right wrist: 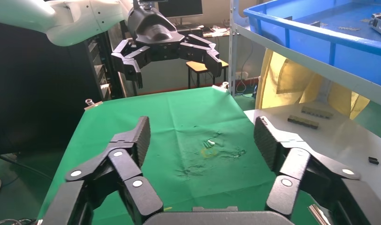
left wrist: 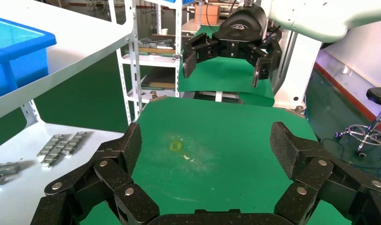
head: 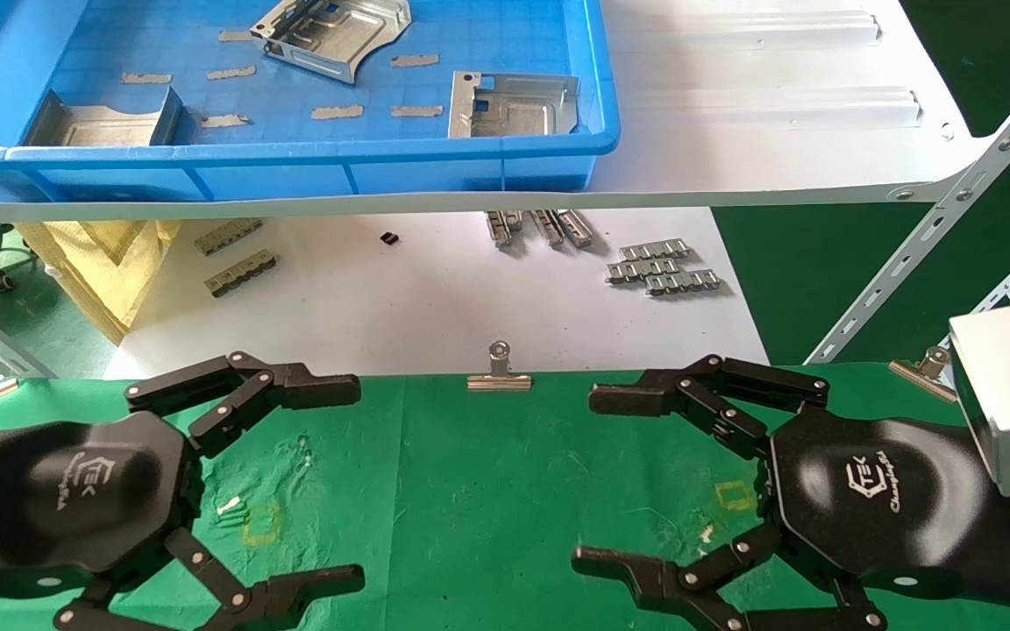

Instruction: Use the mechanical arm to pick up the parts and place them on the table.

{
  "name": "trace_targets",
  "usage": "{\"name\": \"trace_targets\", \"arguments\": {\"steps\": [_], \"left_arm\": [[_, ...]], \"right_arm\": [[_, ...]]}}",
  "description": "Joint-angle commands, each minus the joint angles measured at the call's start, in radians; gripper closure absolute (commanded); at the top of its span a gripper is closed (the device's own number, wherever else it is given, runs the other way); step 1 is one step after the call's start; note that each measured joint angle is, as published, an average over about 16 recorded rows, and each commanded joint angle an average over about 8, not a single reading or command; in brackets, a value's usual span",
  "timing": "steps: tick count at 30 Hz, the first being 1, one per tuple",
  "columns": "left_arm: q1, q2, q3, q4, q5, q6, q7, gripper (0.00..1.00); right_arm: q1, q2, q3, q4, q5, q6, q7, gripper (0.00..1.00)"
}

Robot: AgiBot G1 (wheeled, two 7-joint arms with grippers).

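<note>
From the head view, the bench (head: pixel 487 491) is covered in wrinkled green cloth with small yellow square marks, its far edge pinned by a silver binder clip (head: pixel 499 368). The left end effector (head: pixel 338 482) and the right end effector (head: pixel 597 478) hover high over the cloth on their own sides, facing each other, each with its fingers spread wide and nothing between them. Beyond the bench lies a white sheet surface (head: pixel 435 307) carrying grey ribbed connector strips (head: pixel 663 267), and above that a white shelf board (head: pixel 777 114) bears a blue tray (head: pixel 295 166). Three silver parts (head: pixel 334 35) lie in the tray, well apart, among tan tape strips (head: pixel 336 111). In the left wrist view, the left end effector (left wrist: pixel 205 145) is released over the green cloth, the right end effector (left wrist: pixel 226 63) hangs released at the far side, and behind it stand white shelving racks (left wrist: pixel 132 61), a second green-covered surface and a stool (left wrist: pixel 376 122) on the floor. In the right wrist view, the right end effector (right wrist: pixel 202 138) is released above scuffed cloth, the left end effector (right wrist: pixel 172 58) hangs opposite, the tray's blue wall (right wrist: pixel 320 37) rises on the shelf, and a yellow bag (right wrist: pixel 292 84) hangs under it.
</note>
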Motion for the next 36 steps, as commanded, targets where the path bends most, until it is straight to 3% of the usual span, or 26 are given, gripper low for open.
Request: {"name": "trace_targets", "arguments": {"steps": [1, 24, 30, 36], "left_arm": [[0.0, 0.0, 0.0, 0.0, 0.0, 0.0, 0.0, 0.0], [-0.033, 0.004, -0.001, -0.006, 0.002, -0.004, -0.012, 0.0], [-0.232, 0.044, 0.016, 0.046, 0.08, -0.043, -0.055, 0.0], [-0.543, 0.166, 0.097, 0.299, 0.282, -0.09, -0.058, 0.0]], "right_arm": [[0.0, 0.0, 0.0, 0.0, 0.0, 0.0, 0.0, 1.0], [0.0, 0.0, 0.0, 0.0, 0.0, 0.0, 0.0, 1.0], [0.0, 0.0, 0.0, 0.0, 0.0, 0.0, 0.0, 1.0], [0.0, 0.0, -0.001, -0.001, 0.0, 0.0, 0.0, 1.0]]}}
